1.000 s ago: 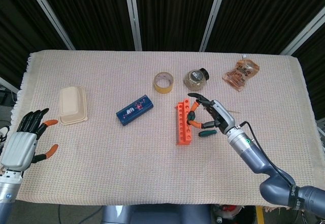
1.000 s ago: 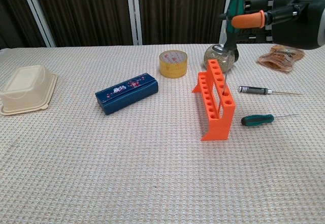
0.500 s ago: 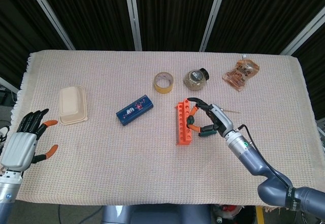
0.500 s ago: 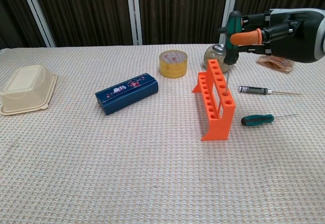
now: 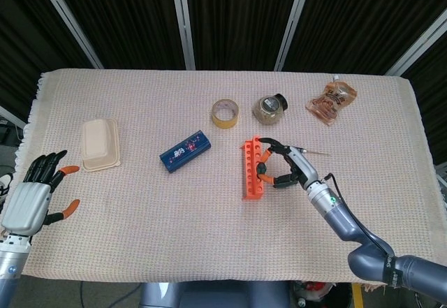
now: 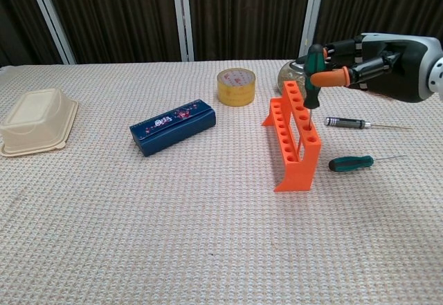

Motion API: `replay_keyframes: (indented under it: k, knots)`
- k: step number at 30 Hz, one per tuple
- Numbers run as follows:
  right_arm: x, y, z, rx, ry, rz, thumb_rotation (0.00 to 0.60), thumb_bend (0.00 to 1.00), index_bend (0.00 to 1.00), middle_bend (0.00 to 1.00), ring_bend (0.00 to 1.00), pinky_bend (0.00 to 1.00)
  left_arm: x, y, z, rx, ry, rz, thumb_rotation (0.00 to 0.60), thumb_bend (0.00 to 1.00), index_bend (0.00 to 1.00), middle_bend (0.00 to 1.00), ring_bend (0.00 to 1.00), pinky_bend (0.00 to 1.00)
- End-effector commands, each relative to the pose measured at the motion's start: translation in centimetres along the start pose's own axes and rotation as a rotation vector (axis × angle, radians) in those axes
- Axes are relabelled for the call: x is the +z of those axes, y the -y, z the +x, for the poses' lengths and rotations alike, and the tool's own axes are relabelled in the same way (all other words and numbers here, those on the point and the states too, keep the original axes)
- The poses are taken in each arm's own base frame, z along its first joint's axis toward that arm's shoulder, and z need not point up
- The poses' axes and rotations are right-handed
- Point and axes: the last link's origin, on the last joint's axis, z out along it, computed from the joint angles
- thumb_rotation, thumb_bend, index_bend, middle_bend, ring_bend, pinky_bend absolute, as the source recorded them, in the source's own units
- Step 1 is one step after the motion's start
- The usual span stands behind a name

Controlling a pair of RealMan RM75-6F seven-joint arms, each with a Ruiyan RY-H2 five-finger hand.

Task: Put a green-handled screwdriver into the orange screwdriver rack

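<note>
Now lowering screwdriver (image 6: 313, 77) into rack (image 6: 293, 137).
Held upright by right hand (image 6: 370, 66) so tip meets a hole; left hand (image 5: 36, 195) released, idle.

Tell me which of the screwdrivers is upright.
The green-handled screwdriver held by the right hand, shaft down over the rack. The black one and the other green one lie flat on the table.

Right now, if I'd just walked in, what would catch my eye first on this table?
Probably the bright orange screwdriver rack near the middle of the table, with the right hand holding a green-handled screwdriver upright over its holes. A second green-handled screwdriver and a black-handled one lie on the cloth to the rack's right in the chest view.
</note>
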Motion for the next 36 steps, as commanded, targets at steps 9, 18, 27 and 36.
replay_keyframes:
  k: [9,18,27,36]
  knots:
    - [0.2,-1.5,-0.2,-0.051,-0.021,-0.017,0.6,0.31,0.56,0.11,0.0,0.0,0.1,-0.1,-0.1,0.001,0.003,-0.004,0.6,0.27,0.24,0.02,0.0,0.0]
    - [0.3,-2.1,-0.2,-0.055,-0.028,-0.034,0.6,0.31,0.51,0.09,0.0,0.0,0.1,0.0,-0.1,0.001,0.001,-0.001,0.6,0.27,0.24,0.02,0.0,0.0]
    - [0.1,-2.3,-0.1,-0.059,-0.025,-0.039,0.6,0.31,0.37,0.05,0.0,0.0,0.2,-0.1,-0.1,0.001,0.0,-0.004,0.6,0.27,0.24,0.02,0.0,0.0]
    - [-0.4,-2.2,-0.2,-0.071,-0.005,-0.029,0.6,0.31,0.26,0.02,0.0,0.0,0.2,-0.1,0.0,-0.001,-0.003,-0.005,0.6,0.27,0.24,0.02,0.0,0.0]
